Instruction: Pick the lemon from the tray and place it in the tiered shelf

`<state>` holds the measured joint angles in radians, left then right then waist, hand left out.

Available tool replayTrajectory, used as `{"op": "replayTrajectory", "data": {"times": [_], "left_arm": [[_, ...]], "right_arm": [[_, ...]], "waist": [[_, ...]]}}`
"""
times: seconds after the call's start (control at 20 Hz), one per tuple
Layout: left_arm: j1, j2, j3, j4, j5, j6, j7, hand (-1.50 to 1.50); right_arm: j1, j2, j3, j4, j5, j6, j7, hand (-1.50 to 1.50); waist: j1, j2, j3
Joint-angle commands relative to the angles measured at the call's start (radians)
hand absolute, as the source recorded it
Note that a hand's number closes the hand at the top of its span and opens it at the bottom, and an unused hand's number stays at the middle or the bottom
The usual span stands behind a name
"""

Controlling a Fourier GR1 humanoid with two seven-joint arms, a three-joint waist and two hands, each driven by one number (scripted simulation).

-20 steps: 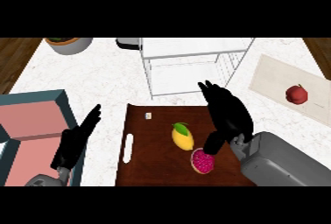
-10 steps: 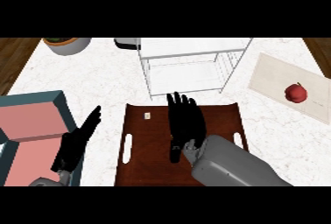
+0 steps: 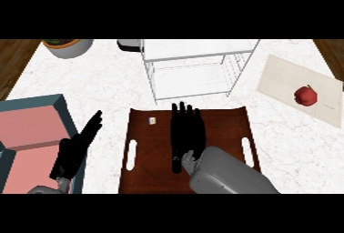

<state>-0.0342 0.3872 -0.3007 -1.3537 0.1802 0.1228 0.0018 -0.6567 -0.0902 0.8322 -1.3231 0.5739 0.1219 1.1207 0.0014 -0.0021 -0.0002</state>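
A kitchen: a white marbled counter (image 3: 289, 145) carries a dark wooden tray (image 3: 222, 123), a white wire tiered shelf (image 3: 194, 68), a potted plant (image 3: 66, 47) and an apple (image 3: 306, 95) on a cutting board (image 3: 282, 82).

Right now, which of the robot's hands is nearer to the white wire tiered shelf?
The right. The right hand lies flat over the brown tray, fingertips just short of the white wire tiered shelf. The left hand rests further away, beside the tray's left edge.

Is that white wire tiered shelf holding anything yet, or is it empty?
Empty, as far as shows: the white wire tiered shelf has bare levels, with only counter visible through it. No lemon shows there.
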Motion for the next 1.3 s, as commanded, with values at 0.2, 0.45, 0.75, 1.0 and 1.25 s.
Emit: {"op": "replayTrajectory", "data": {"times": [0.2, 0.45, 0.75, 1.0, 1.25], "left_arm": [[-0.003, -0.008, 0.027, -0.006, -0.014, -0.016, 0.013, 0.0], [-0.009, -0.026, 0.04, -0.027, -0.032, -0.025, 0.038, 0.0], [0.009, -0.036, 0.06, 0.004, -0.056, -0.047, -0.005, 0.0], [0.001, -0.066, 0.061, -0.045, -0.093, -0.02, 0.073, 0.0], [0.027, -0.084, 0.063, -0.079, -0.125, -0.045, 0.085, 0.0]], "right_arm": [[0.079, 0.053, 0.032, -0.013, 0.138, 0.052, 0.18, -1.5], [0.078, 0.061, -0.061, 0.089, 0.161, 0.077, 0.054, -1.5], [0.08, 0.088, -0.035, 0.097, 0.183, 0.084, 0.107, -1.5], [0.083, 0.073, -0.135, 0.158, 0.256, 0.128, -0.037, -1.5], [0.078, 0.089, -0.181, 0.271, 0.289, 0.062, -0.135, -1.5]], "waist": [[-0.006, -0.001, 0.0], [0.001, 0.002, 0.0], [0.007, 0.001, 0.0], [0.002, 0.001, 0.0], [0.005, 0.002, 0.0]]}}
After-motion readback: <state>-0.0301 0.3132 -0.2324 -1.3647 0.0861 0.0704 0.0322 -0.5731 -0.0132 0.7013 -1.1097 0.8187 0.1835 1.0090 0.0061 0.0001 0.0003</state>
